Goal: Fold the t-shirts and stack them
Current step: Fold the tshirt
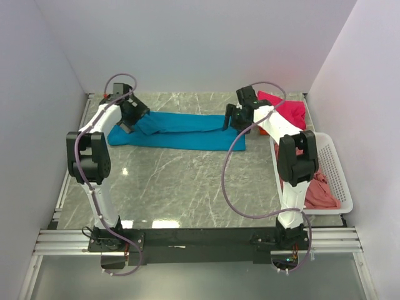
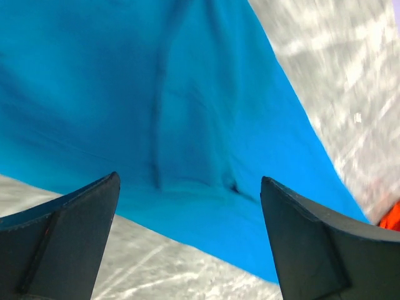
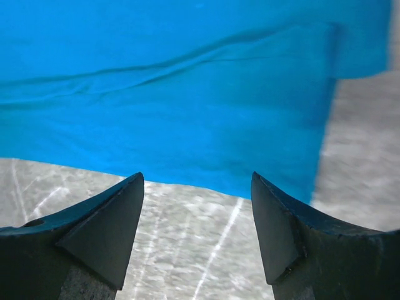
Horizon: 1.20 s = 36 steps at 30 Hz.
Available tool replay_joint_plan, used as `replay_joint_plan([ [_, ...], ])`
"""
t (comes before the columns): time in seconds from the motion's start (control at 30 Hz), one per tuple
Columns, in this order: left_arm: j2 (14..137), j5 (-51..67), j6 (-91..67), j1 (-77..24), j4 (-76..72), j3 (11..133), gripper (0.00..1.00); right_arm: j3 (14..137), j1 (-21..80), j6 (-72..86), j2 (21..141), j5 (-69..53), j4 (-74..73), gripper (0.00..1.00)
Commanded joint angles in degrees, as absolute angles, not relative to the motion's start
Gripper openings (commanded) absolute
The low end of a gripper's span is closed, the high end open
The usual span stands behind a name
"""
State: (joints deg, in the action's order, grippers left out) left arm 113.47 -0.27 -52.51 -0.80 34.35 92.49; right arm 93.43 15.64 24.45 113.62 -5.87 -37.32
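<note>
The teal-blue t-shirt (image 1: 181, 131) lies folded in a long strip across the far middle of the table. My left gripper (image 1: 128, 127) hovers open and empty over its left end; the left wrist view shows the shirt (image 2: 187, 112) and its edge between my fingers. My right gripper (image 1: 227, 119) hovers open and empty over its right end; the right wrist view shows the shirt (image 3: 187, 94) just beyond my fingertips. The magenta-pink t-shirt (image 1: 289, 111) lies at the far right. The salmon-pink t-shirt (image 1: 320, 192) sits in the basket. A bit of orange cloth (image 1: 262, 132) peeks out by the right arm.
The white lattice basket (image 1: 337, 169) stands at the right edge of the table. White walls close in the back and both sides. The grey marble tabletop (image 1: 181, 181) stretches in front of the blue shirt.
</note>
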Motion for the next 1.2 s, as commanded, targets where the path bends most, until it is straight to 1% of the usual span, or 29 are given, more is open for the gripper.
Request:
replay_joint_plan([
  [0.0, 115.2, 3.0, -51.0, -3.9, 31.3, 93.0, 0.99, 94.1, 16.0, 24.7, 115.3, -8.5, -32.7, 0.76],
  [0.07, 118.1, 2.5, -51.2, -4.5, 33.1, 95.8, 0.98, 95.4, 16.3, 25.0, 117.1, -9.0, -32.9, 0.76],
  [0.1, 118.9, 2.1, -51.4, -4.7, 33.8, 96.5, 0.96, 95.4, 16.2, 25.1, 117.7, -9.1, -32.8, 0.76],
  [0.13, 119.5, 2.1, -51.4, -4.7, 34.3, 97.3, 0.91, 95.4, 16.2, 25.3, 118.0, -9.2, -32.4, 0.76],
  [0.2, 120.8, 2.2, -51.2, -4.9, 34.8, 97.5, 0.88, 95.2, 16.2, 25.4, 118.9, -9.5, -32.3, 0.76],
  [0.4, 120.6, 0.2, -52.0, -5.1, 34.7, 95.5, 0.82, 94.5, 16.2, 25.3, 120.5, -9.1, -32.3, 0.76],
  [0.5, 122.8, 0.2, -51.6, -5.1, 35.4, 97.4, 0.75, 93.7, 16.3, 25.3, 120.7, -8.7, -32.3, 0.76],
  [0.53, 123.4, 0.2, -51.6, -5.1, 35.5, 98.1, 0.68, 93.6, 16.1, 25.4, 120.7, -8.4, -32.2, 0.76],
  [0.6, 124.9, 0.2, -51.5, -5.1, 35.7, 99.0, 0.59, 93.3, 16.1, 25.4, 120.6, -8.2, -32.1, 0.76],
  [0.63, 125.5, 0.2, -51.2, -5.1, 36.3, 100.0, 0.52, 93.3, 16.0, 25.4, 120.7, -8.1, -32.1, 0.76],
  [0.67, 126.4, 0.2, -51.2, -5.1, 36.5, 100.5, 0.48, 93.2, 15.9, 25.4, 120.6, -8.2, -32.1, 0.76],
  [0.7, 126.6, 0.2, -51.2, -5.1, 36.6, 101.0, 0.42, 93.0, 15.8, 25.4, 120.6, -8.1, -32.1, 0.76],
  [0.73, 127.0, 0.2, -50.8, -5.0, 36.4, 101.6, 0.24, 93.0, 15.8, 25.3, 120.6, -8.1, -32.0, 0.76],
  [0.8, 127.7, -1.4, -50.9, -5.0, 36.6, 102.3, 0.05, 92.6, 15.7, 25.3, 120.5, -8.1, -32.0, 0.76],
  [0.83, 128.2, -1.2, -50.4, -5.0, 36.5, 103.2, 0.01, 92.5, 15.7, 25.4, 120.3, -8.1, -31.9, 0.76],
  [0.97, 127.9, -0.9, -49.1, -4.9, 35.0, 104.0, 0.01, 91.6, 15.6, 25.4, 120.0, -8.1, -31.5, 0.76],
  [1.17, 126.6, -3.3, -47.2, -4.9, 35.8, 105.5, 0.01, 91.1, 15.6, 25.1, 120.2, -7.7, -31.6, 0.76],
])
